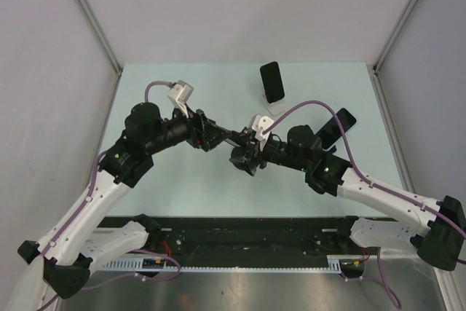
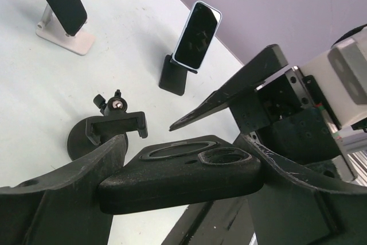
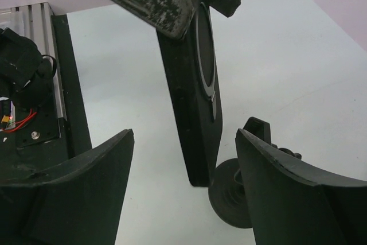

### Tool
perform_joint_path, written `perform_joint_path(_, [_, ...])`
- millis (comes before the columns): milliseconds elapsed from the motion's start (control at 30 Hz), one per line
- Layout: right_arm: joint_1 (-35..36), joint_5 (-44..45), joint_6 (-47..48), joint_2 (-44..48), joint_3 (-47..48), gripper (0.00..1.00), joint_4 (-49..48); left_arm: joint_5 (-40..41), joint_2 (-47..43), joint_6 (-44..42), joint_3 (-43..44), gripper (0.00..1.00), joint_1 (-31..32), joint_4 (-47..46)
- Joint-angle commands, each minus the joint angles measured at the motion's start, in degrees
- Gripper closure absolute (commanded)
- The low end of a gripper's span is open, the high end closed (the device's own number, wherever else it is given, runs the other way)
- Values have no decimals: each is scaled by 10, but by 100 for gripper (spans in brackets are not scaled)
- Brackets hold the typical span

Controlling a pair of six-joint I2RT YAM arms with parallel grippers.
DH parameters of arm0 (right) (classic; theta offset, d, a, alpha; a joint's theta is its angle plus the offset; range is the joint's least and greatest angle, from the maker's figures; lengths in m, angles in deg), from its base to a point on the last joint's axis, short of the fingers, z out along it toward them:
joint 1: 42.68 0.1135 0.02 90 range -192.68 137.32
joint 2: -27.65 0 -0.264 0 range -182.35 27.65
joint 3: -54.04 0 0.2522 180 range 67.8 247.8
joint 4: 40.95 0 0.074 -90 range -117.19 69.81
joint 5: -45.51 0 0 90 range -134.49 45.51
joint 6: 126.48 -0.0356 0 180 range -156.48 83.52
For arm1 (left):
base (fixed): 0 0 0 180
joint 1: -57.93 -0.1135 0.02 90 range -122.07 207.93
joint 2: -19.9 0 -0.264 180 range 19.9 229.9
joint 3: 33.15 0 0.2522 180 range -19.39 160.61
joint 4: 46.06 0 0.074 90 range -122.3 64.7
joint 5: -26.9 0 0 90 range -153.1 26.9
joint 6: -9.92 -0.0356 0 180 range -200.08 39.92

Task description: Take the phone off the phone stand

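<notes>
On the pale table [image 1: 189, 194], mid-frame, my left pincer [image 1: 220, 138] is clamped on the phone [image 3: 196, 101], which stands upright, out of the empty stand [image 2: 114, 127] beside it. My right pincer [image 1: 242, 158] straddles it, jaws apart.

A dark phone [image 1: 272, 81] is leaning back on a silver stand [image 1: 276, 108] at the far middle of the pale green bench [image 1: 182, 187]. Well to its right, a white-edged phone [image 2: 198, 34] is sitting tilted on a black wedge stand [image 2: 174, 76]. Grey panels [image 1: 255, 5] are closing in the bench on three sides, and a black rail [image 1: 247, 242] is running along its near edge.
</notes>
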Motion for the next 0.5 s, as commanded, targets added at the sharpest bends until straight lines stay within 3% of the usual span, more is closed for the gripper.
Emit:
perform_joint_path(0, [3,9,9,-22,37,31,-58,-22,-6,12,7,100,-3,-37])
perform_joint_path(67, [3,6,5,-27,40,39,-63,-19,-7,10,6,100,-3,-36])
perform_joint_path(133, [3,5,-6,-30,40,57,-71,-18,-8,9,8,100,-3,-36])
perform_joint_path(233, [3,5,-24,-30,40,85,-74,-10,-12,6,8,90,-3,-35])
perform_joint_path(300, [3,6,-35,-29,40,100,-78,8,-17,4,8,75,-3,-36])
perform_joint_path(367, [3,12,-59,-25,41,100,-82,24,-31,4,5,57,-3,-36])
perform_joint_path(433, [3,18,-78,-22,40,100,-91,59,-44,3,0,46,-3,-37])
perform_joint_path(467, [3,23,-100,-21,39,100,-92,72,-55,1,-1,33,-3,-38])
